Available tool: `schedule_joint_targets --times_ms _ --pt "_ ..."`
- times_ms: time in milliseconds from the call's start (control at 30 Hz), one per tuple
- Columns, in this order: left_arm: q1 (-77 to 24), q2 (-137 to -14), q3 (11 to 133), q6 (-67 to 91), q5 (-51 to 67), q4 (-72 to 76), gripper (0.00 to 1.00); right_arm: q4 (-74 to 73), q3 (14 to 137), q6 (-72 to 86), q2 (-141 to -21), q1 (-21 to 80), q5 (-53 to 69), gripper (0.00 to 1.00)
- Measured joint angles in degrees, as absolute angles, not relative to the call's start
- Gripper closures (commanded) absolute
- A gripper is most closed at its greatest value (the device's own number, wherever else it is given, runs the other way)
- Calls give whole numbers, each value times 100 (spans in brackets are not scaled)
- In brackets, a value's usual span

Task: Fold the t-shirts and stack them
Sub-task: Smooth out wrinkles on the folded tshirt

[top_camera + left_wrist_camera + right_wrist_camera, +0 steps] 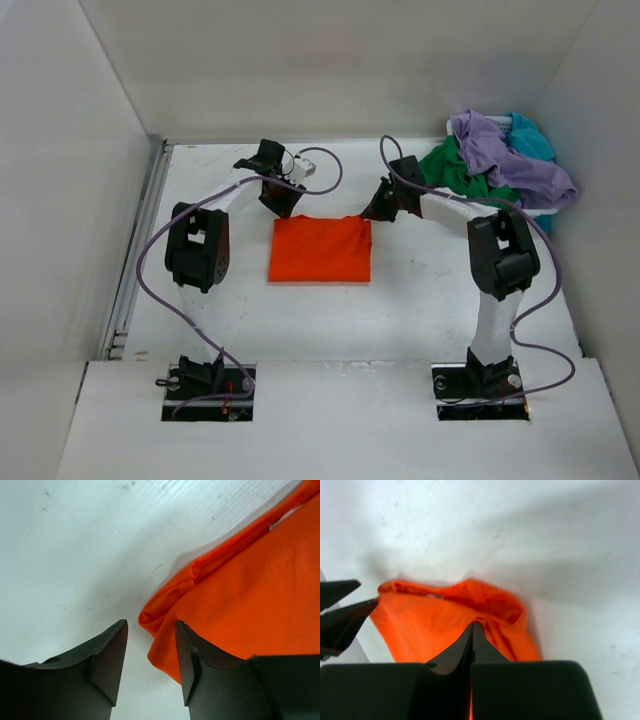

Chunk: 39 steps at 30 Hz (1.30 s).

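The orange t-shirt [320, 250] lies folded into a flat rectangle at the table's middle. My left gripper [283, 204] is open at its far left corner; in the left wrist view the gripper [150, 655] straddles the shirt's corner [250, 600], with cloth under the right finger [187, 660]. My right gripper [371, 213] is at the far right corner. In the right wrist view it [472, 630] is shut on a puckered fold of the orange shirt [430, 625]. The lavender [505, 155], green [455, 168] and teal [528, 138] t-shirts lie heaped at the back right.
The heap sits against the right wall, with a bit of white basket rim [545, 212] showing under it. A metal rail [135, 260] runs along the table's left edge. White walls close in the back and both sides.
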<state>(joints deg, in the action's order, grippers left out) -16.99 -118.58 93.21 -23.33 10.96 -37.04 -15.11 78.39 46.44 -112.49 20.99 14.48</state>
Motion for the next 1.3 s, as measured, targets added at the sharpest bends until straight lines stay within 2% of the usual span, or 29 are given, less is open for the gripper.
schedule_joint_targets --times_ms 200,367,600,700,867,1133,1300 --pt "-1612 -11861 9338 -2198 1028 -3568 48 -1406 7813 4737 -11399 1833 1400 97" --pt "-1426 -11535 9264 -2003 1081 -3518 42 -1278 7424 4648 -10925 1752 1350 87" --pt "-1282 -10573 9035 -1879 1431 -3315 43 -1190 6285 4582 -9725 1907 1334 75" --pt "-1280 -10772 9035 -1876 1516 -3232 43 -1173 5983 4587 -9699 2224 1350 70" --pt "-1205 -11561 9032 -1885 1553 -3249 44 -1155 5603 4663 -9723 2703 1358 70" --pt "-1135 -11966 8919 -1887 1747 -3367 51 -974 5341 4856 -9710 2731 1319 70" --pt "-1179 -11966 8892 -1879 2154 -3391 66 -1002 5127 4869 -9557 2729 1194 68"
